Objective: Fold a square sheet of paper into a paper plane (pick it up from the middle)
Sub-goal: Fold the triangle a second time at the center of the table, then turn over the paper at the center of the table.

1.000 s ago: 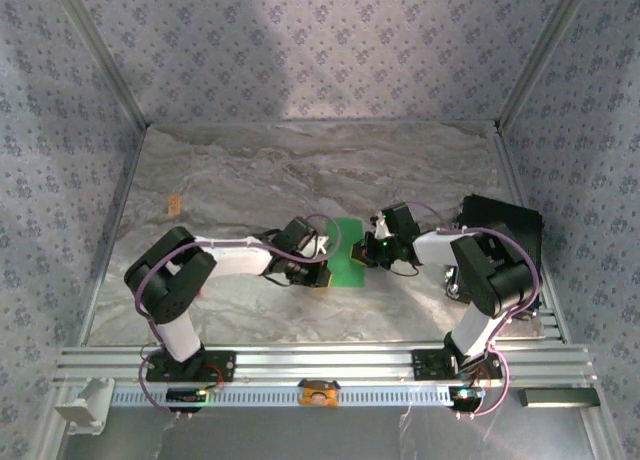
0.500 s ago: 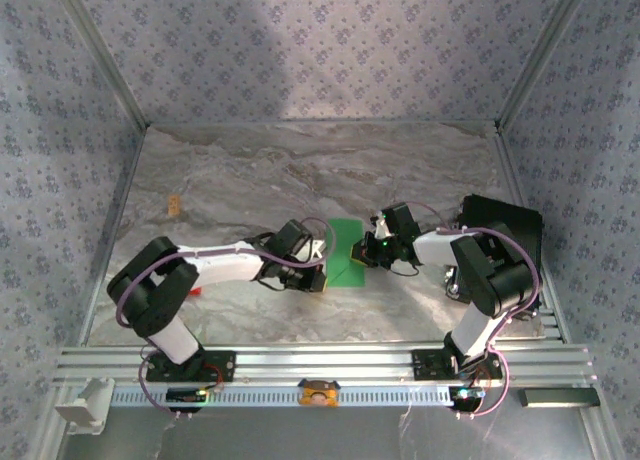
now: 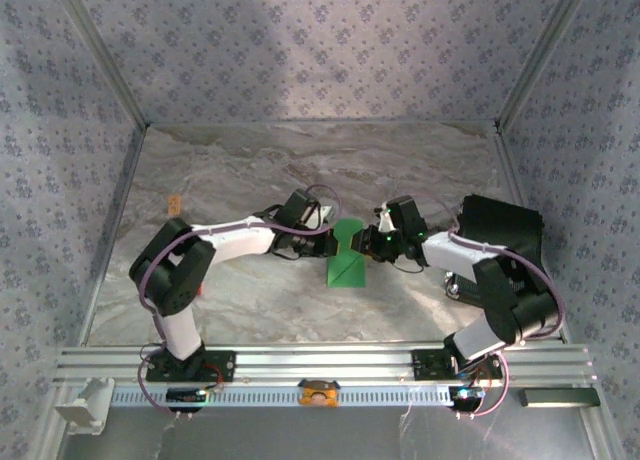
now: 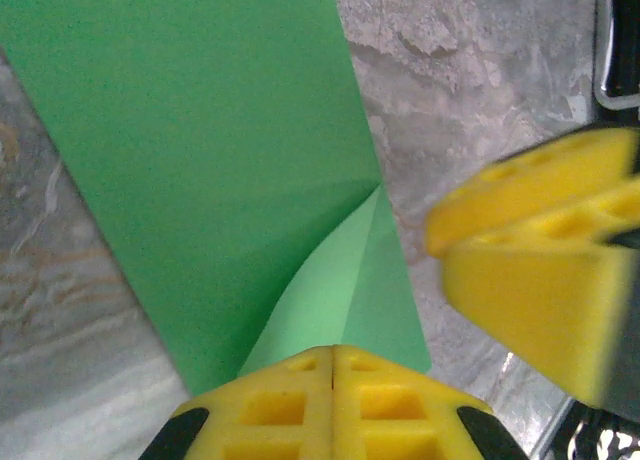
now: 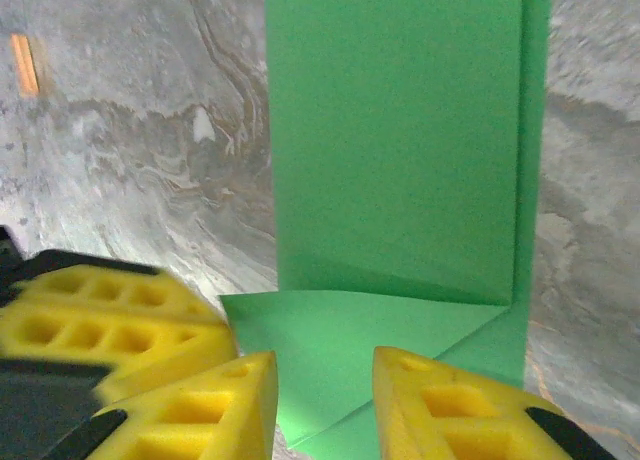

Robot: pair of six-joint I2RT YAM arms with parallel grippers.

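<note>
The square sheet of paper (image 3: pixel 347 252) is bright green and lies mid-table as a narrow folded strip. One corner is turned over it as a paler triangular flap (image 5: pixel 370 345). My left gripper (image 3: pixel 325 223) reaches in from the left. Its jaws (image 4: pixel 333 353) are shut, and the flap (image 4: pixel 345 300) runs into the seam between them. My right gripper (image 3: pixel 371 243) hovers at the strip's right edge. It stands open (image 5: pixel 325 400), its yellow fingertips (image 5: pixel 440 395) straddling the flap without touching it. The right gripper's fingers (image 4: pixel 540 255) show blurred in the left wrist view.
A black box (image 3: pixel 505 225) stands behind the right arm. A small orange piece (image 3: pixel 174 202) lies at the far left of the marble table (image 3: pixel 250 170). An aluminium rail (image 3: pixel 320 360) runs along the near edge, and patterned walls enclose the table.
The left gripper swept from the sheet's near-left corner up to about the middle of its left edge, turning the corner over. The right gripper, shut before, has opened and shifted slightly.
</note>
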